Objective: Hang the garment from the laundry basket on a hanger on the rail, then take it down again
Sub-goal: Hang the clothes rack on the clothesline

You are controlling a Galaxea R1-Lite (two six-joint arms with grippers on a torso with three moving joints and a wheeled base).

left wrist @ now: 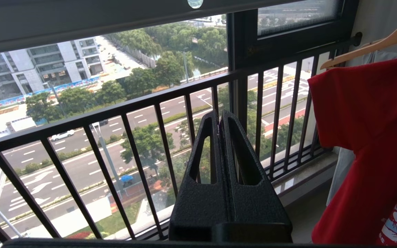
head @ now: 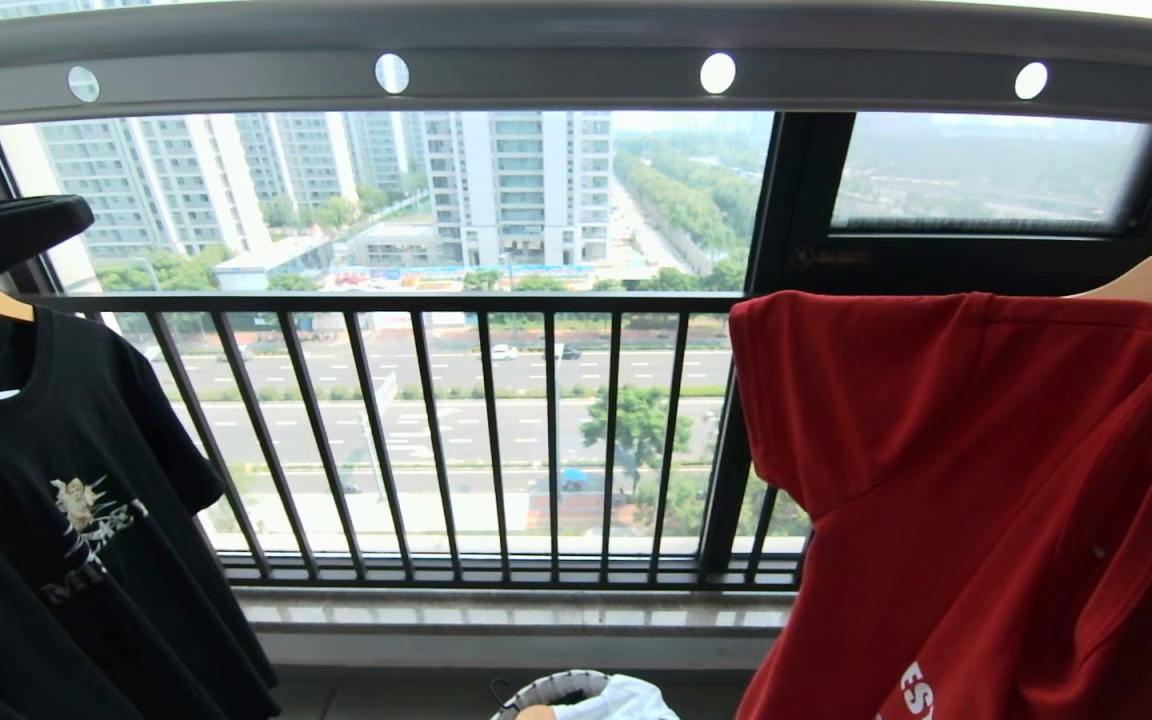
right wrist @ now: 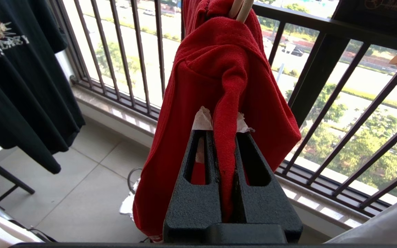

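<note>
Right tool clamped on red garment, hanger mostly hidden; left tool shut, empty.

The red T-shirt is soft matt knit cloth. The rail is smooth satin grey metal. Both gripper fingers have rough, grainy black plastic. The floor tiles look smooth, matt.

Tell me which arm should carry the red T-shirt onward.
Right, probably. The right pincer is shut on a fold of the red T-shirt, which drapes over a cream-white hanger. The left pincer is shut on nothing, facing the balcony railing.
</note>
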